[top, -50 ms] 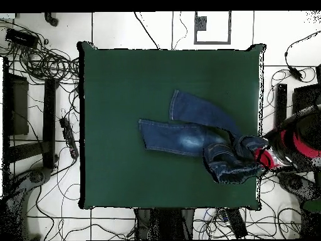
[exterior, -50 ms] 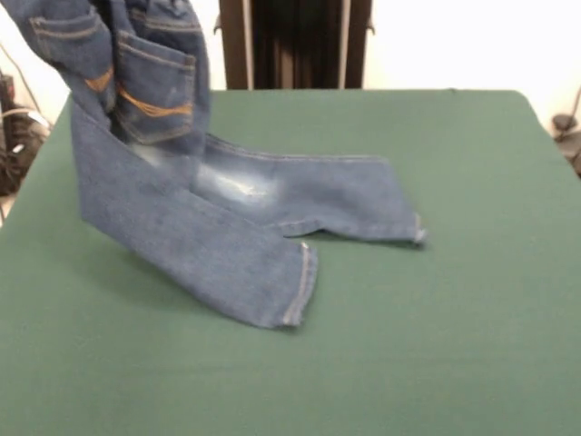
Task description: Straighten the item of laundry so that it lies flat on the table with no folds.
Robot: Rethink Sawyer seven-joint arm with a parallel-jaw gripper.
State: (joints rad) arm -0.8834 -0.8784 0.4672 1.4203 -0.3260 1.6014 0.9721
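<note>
Clearly, the tabletop (exterior, -50 ms: 472, 272) is far larger than the jeans (exterior, -50 ms: 227, 218), so there is room to spread them. The waist part hangs lifted at one edge of the tabletop, while both legs trail down and rest flat, probably so that pulling draws out the folds. The arm (top, -50 ms: 301, 144) reaches in beside the bunched waist; its fingers are clenched on the denim.

Jeans (exterior, -50 ms: 227, 218) — waist lifted, legs down
</note>
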